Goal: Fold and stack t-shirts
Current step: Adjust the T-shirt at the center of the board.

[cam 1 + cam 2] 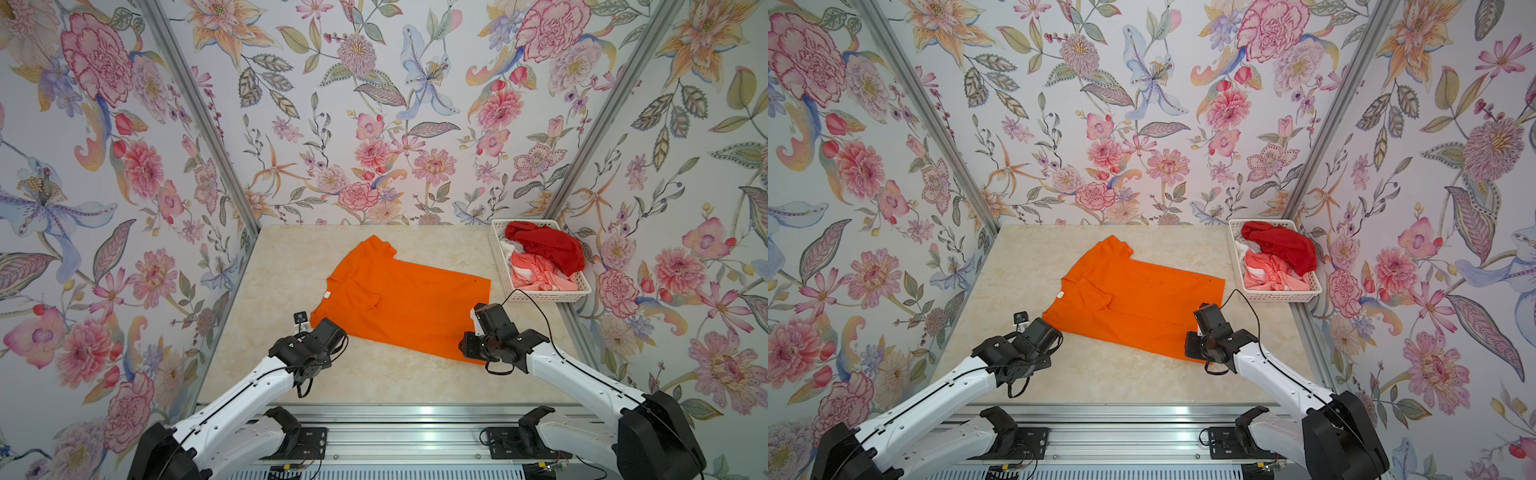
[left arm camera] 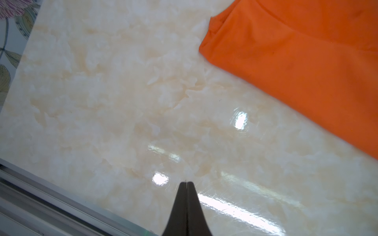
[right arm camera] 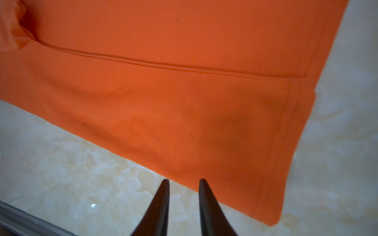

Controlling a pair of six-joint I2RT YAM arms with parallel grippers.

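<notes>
An orange t-shirt lies flat in the middle of the marble table, its near side folded in and a white neck label at its left end. A red t-shirt and a coral-pink-and-white t-shirt lie crumpled in the basket. My left gripper is shut and holds nothing, above bare table short of the orange t-shirt's left corner. My right gripper is open with nothing between its fingers, at the near edge of the orange t-shirt, close to the hem corner.
The white slotted basket stands at the table's back right. Floral walls close in the left, back and right sides. An aluminium rail runs along the front edge, between the two arm bases.
</notes>
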